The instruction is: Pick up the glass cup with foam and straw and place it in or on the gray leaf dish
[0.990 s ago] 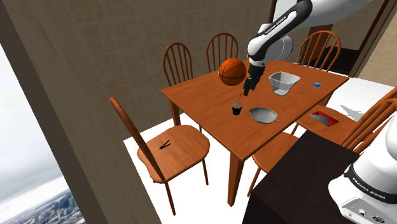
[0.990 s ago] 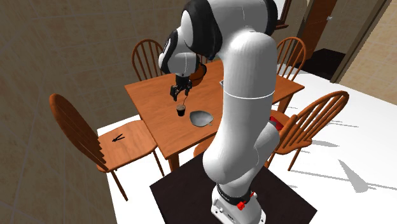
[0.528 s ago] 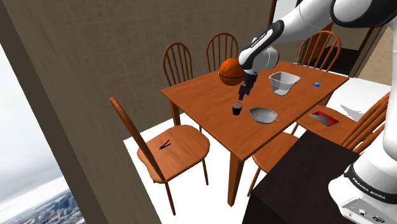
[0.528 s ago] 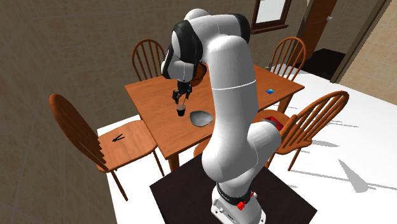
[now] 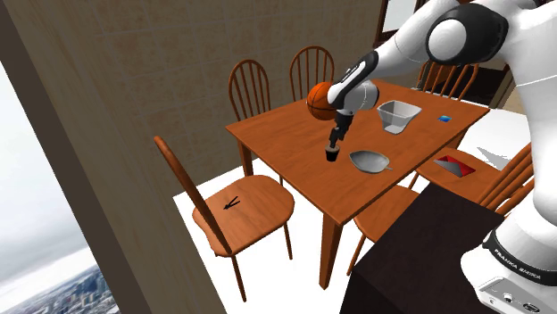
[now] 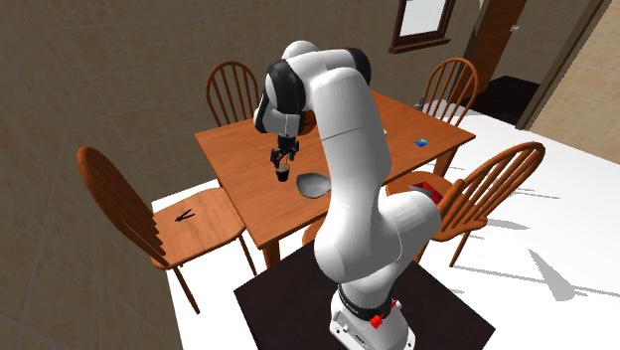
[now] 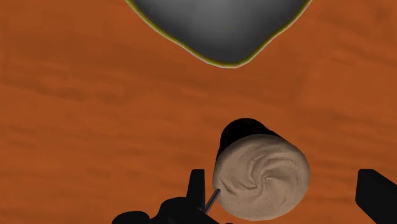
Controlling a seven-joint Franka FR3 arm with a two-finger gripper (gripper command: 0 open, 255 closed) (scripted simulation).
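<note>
**Gripper down at the cup, jaws wide**

Since a second ago the arm has swung lower, and the gripper point(image 5: 333, 139) has dropped from well above the cup point(image 5: 332, 155) to right over it. The cup and the dish point(image 5: 369, 161) haven't budged on the table point(image 5: 277, 143).

In the wrist view the jaws stand wide apart, with a finger point(image 7: 196, 186) on each side of the cup point(image 7: 261, 178). We see bare table between fingers and cup, so nothing is held yet. The cup sits upright on the table, near the dish but apart from it. It has tan foam on top, and the straw point(image 7: 212, 198) leans out toward one finger.

We read that as the reach being pretty much done, with closing the jaws up next. The straw is so near that finger that it could get nudged or pinched when the jaws come in.

What we can't make out:
- The foam hides most of the cup's wall from the wrist camera, so how far down the fingers sit is a guess.
- Much of the dish is cut off at the picture edge.
- In the second exterior view the gripper point(image 6: 284, 157) hangs right over the tiny cup point(image 6: 284, 177), and we can't judge contact there.
</note>
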